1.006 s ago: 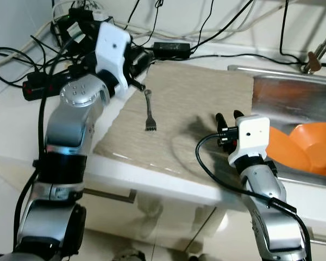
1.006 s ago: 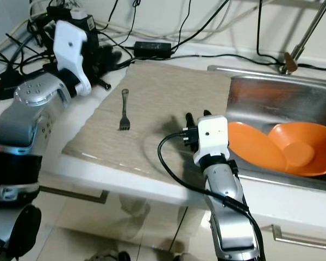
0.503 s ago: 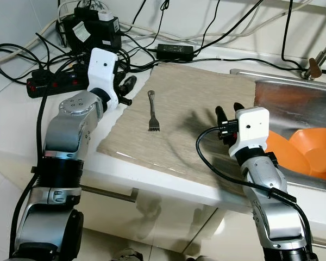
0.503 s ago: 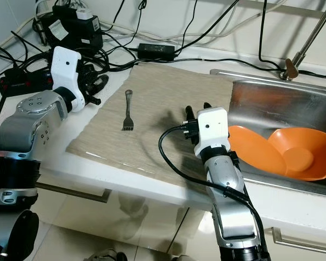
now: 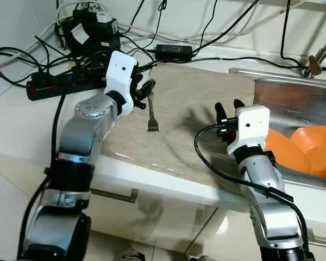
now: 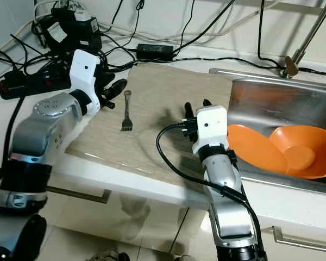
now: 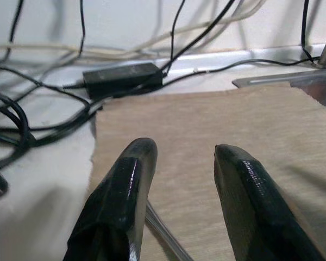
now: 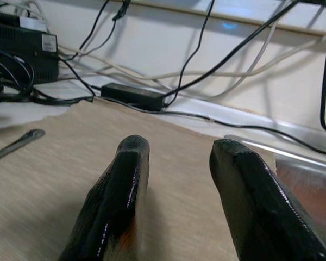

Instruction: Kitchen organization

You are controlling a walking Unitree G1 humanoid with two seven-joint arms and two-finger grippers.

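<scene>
A small silver metal fork (image 5: 151, 111) is seen lying flat on a beige woven cloth mat (image 5: 206, 98), which is spread over the white kitchen counter (image 5: 22, 125). The fork is placed near the mat's left part, with its tines turned toward the counter's front edge and its handle toward the wall. The left gripper (image 5: 145, 89) is held just over the handle end of the fork; in the left wrist view its two black fingers (image 7: 125, 185) are seen apart with a moderate gap, nothing is held between them, and the fork handle (image 7: 163, 234) is seen below them, close to one finger. The fork is not touched by that finger. The right gripper (image 5: 227, 109) is kept above the right part of the mat, well apart from the fork, and its fingers (image 8: 125, 185) are also spread with nothing between them. To the right of the mat a stainless steel sink (image 5: 293, 92) is set into the counter, and inside it two orange plastic bowls (image 6: 293, 152) are resting, one leaning against the other. Behind the mat, a black power adapter (image 5: 174, 51) and many black and white cables (image 5: 22, 57) are laid along the wall, and a black power strip (image 5: 54, 87) is seen on the counter at the left.
</scene>
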